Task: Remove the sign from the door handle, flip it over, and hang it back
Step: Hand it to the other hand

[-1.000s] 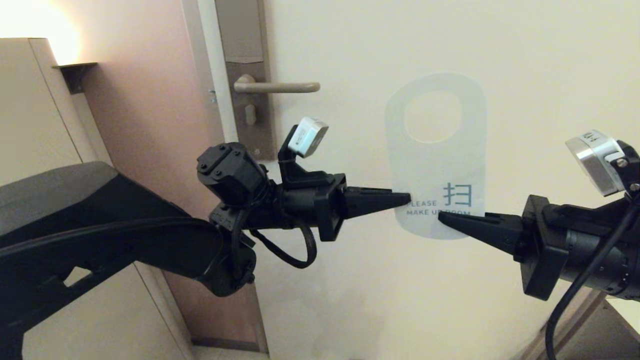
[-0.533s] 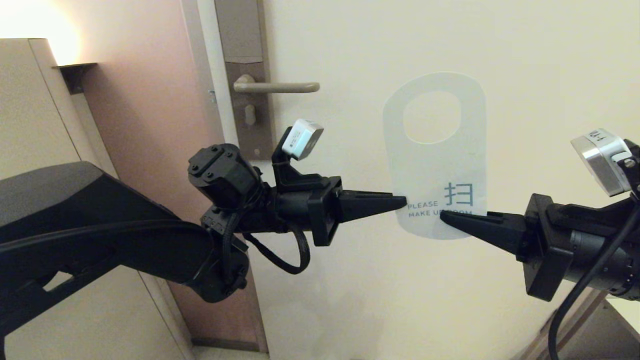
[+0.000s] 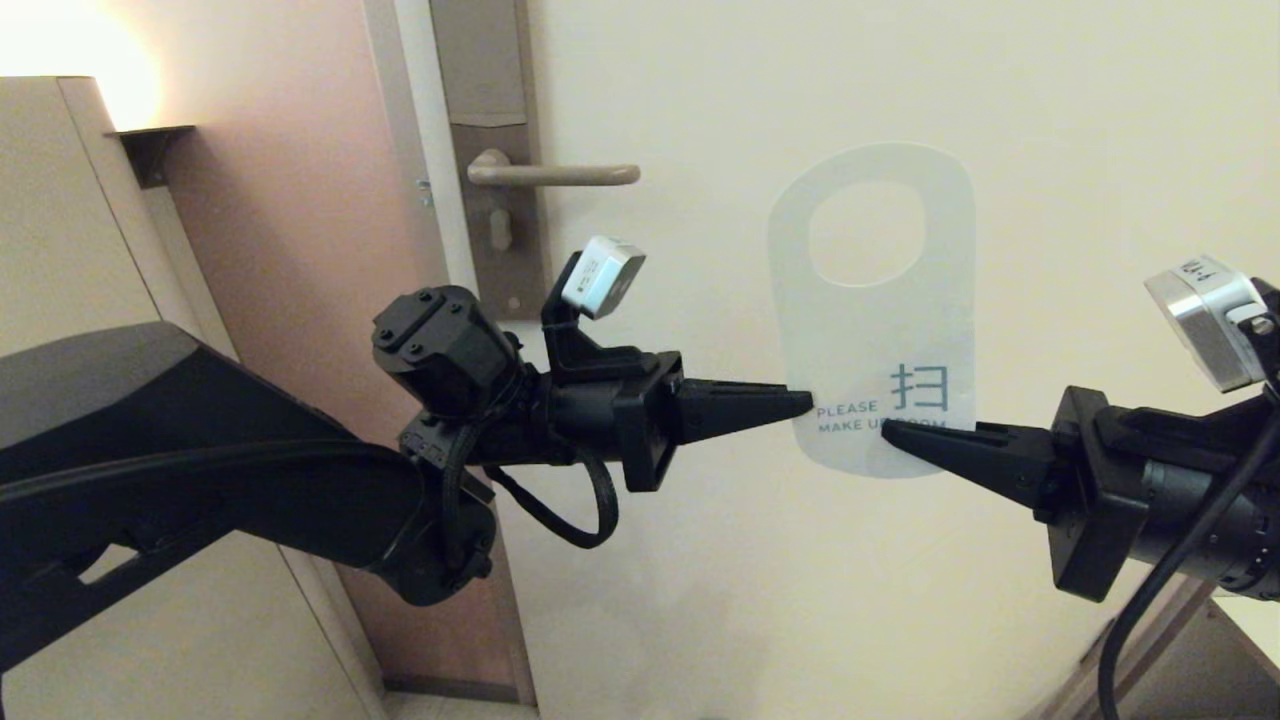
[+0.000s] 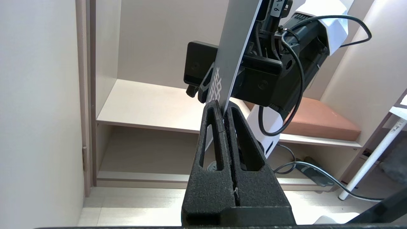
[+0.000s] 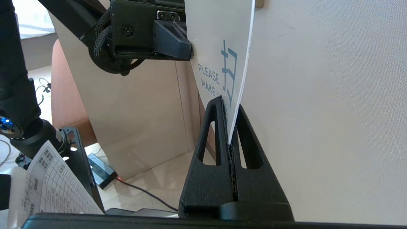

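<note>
Against the door (image 3: 1000,80), left pincer (image 3: 808,402) and right pincer (image 3: 888,428) both clamp the sign (image 3: 872,310).

Left arm: I have the black jointed left arm reaching in from the lower left, forearm about level.
Left gripper: my black tapered two-finger left gripper (image 3: 805,403) is pinched tight on the near edge of the flat white round-ended door sign (image 3: 872,300).
Right arm: the black right arm comes in from the right edge, angled slightly upward.
Right gripper: my matching black right gripper (image 3: 890,430) is clamped on the sign's right edge.
</note>
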{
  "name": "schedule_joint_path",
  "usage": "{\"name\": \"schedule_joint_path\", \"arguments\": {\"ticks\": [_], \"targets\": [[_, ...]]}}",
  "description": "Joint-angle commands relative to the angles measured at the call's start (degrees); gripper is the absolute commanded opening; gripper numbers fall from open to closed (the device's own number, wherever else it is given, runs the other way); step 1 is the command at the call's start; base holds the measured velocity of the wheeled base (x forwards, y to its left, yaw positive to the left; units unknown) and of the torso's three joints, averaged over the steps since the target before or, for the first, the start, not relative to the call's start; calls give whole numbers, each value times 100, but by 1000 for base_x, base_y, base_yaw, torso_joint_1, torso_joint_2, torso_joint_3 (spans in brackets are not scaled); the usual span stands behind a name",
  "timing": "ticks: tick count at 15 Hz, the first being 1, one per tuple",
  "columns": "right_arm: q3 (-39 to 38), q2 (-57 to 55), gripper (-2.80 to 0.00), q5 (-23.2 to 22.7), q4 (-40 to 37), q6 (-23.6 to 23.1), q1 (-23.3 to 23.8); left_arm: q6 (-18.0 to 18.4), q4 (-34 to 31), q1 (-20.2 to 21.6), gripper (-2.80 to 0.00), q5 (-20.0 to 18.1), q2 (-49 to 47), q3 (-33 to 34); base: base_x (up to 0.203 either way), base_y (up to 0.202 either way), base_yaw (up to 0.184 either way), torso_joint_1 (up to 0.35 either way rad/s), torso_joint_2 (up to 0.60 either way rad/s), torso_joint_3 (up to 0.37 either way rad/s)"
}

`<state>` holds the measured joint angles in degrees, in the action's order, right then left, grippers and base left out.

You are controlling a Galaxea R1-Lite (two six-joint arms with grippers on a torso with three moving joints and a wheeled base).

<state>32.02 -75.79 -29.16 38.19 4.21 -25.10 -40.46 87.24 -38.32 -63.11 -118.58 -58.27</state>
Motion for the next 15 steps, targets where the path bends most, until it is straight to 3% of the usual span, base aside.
{"name": "schedule_joint_path", "arguments": {"ticks": [1,2,10,15], "targets": [[-3,-8,-280,-20,22,1,-4,-23,241,-1,-162,-35,-7,-8,0,0,0,0,0,0],[5,-15,-280,-20,22,1,-4,-15,241,-1,0,-35,-7,-9,0,0,0,0,0,0],[1,-32,-280,-20,22,1,-4,-41,241,39,0,-61,19,9,0,0,0,0,0,0],[6,-41,-280,-20,15,1,-4,-21,241,354,0,-113,244,361,0,0,0,0,0,0]]}}
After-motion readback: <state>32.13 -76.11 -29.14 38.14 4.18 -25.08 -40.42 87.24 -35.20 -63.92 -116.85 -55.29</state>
